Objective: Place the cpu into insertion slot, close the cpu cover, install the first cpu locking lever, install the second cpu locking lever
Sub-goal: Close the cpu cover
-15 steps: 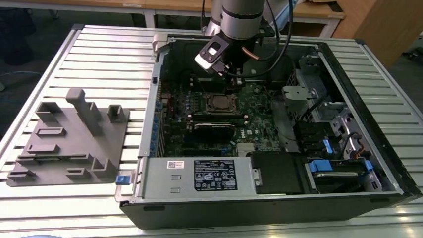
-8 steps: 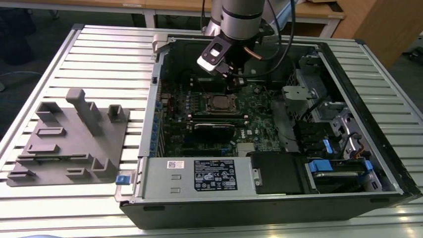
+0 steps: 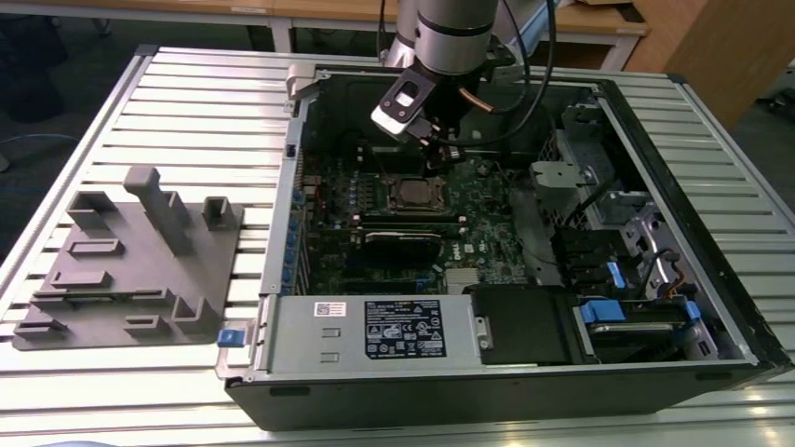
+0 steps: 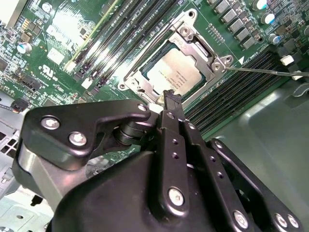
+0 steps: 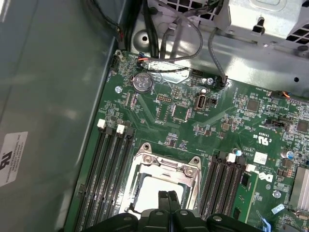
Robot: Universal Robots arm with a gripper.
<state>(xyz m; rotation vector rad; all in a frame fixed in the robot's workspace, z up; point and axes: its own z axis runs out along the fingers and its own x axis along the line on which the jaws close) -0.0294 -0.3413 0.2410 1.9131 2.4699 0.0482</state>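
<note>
The cpu [image 4: 176, 72] lies flat in the insertion slot [image 3: 416, 194] on the green board, its silver top showing through the window of the cpu cover [image 4: 193, 42]. The cover lies down over it. A thin metal lever rod [image 4: 258, 71] sticks out sideways from one socket corner. My gripper [image 4: 170, 96] hovers just above the socket's edge with its black fingers shut together and nothing between them. In the first wrist view the gripper [image 5: 167, 195] hangs over the cpu [image 5: 154, 191] and the cover frame [image 5: 166, 164]. The exterior view shows the gripper [image 3: 435, 156] above the socket, inside the open case.
The open computer case [image 3: 286, 233] lies on a slatted white table [image 3: 199, 102]. A grey moulded fixture [image 3: 125, 261] sits at the exterior view's left. Memory slots [image 5: 113, 169] flank the socket. Cables [image 5: 183, 43] and a drive cage [image 3: 597, 186] crowd the case.
</note>
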